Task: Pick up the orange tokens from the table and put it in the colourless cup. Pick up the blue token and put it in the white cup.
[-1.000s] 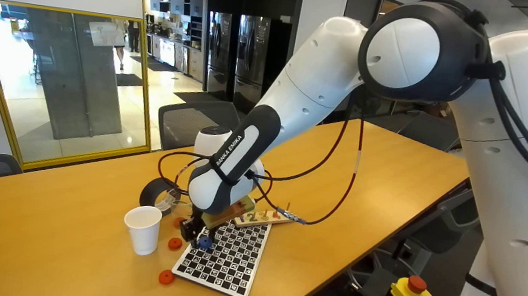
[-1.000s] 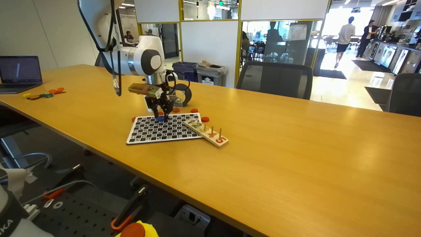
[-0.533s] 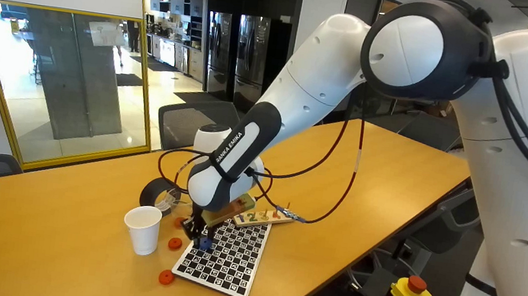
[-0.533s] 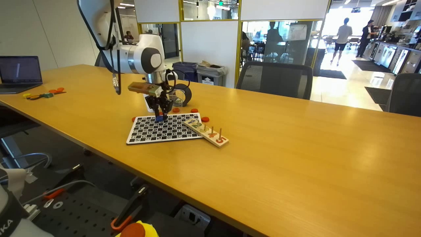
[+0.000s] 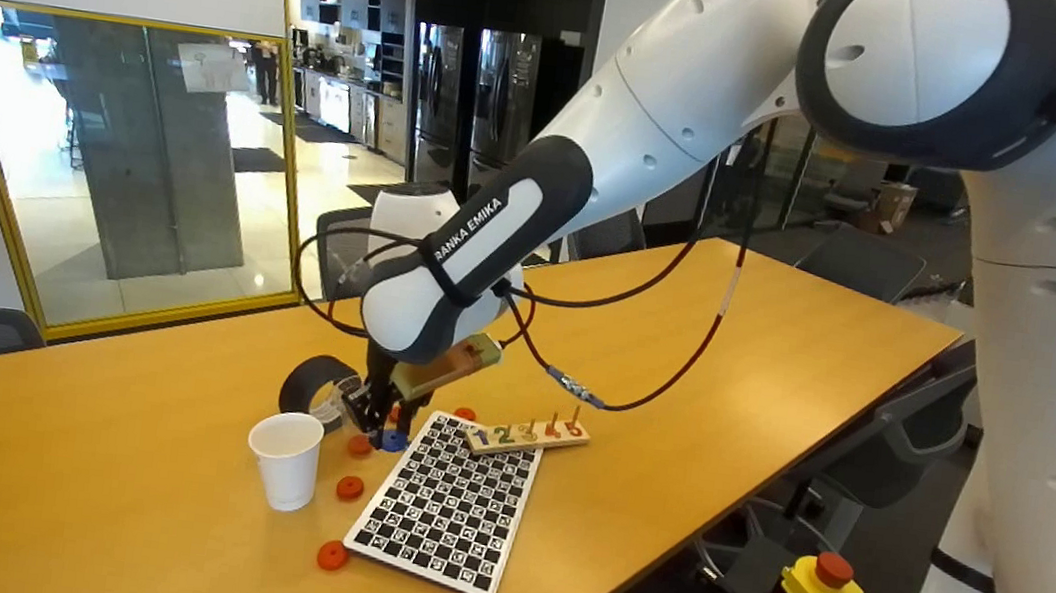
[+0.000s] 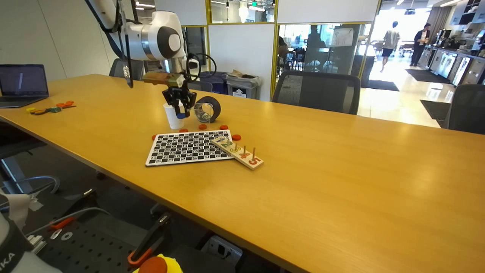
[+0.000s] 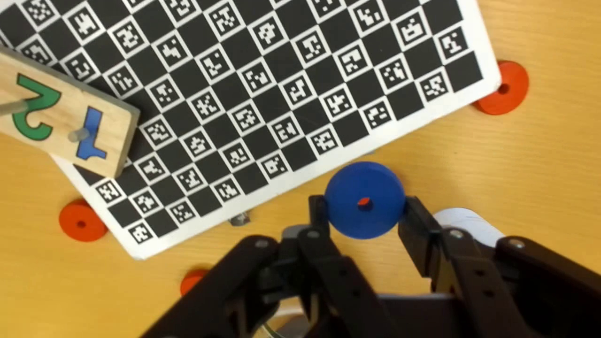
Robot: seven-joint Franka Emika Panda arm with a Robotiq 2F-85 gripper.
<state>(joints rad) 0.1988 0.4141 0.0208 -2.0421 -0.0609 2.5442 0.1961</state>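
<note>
With the end effector (image 7: 364,205) closed, gripped the blue token (image 7: 345,188) by its rim from both sides. Held it raised above the counter (image 6: 341,182), next to one edge of the checkered board (image 5: 450,519) in the wrist view, and apart from the white cup (image 5: 285,468). Found that cup upright (partly hidden behind the end effector in the wrist view). Noted five orange tokens (image 5: 349,488) lying beside the checkered board, and the colourless cup (image 6: 203,115) in front of a black ring (image 6: 216,108) in an exterior view. Observed a wooden number board (image 6: 238,153) lying partly over another edge.
</note>
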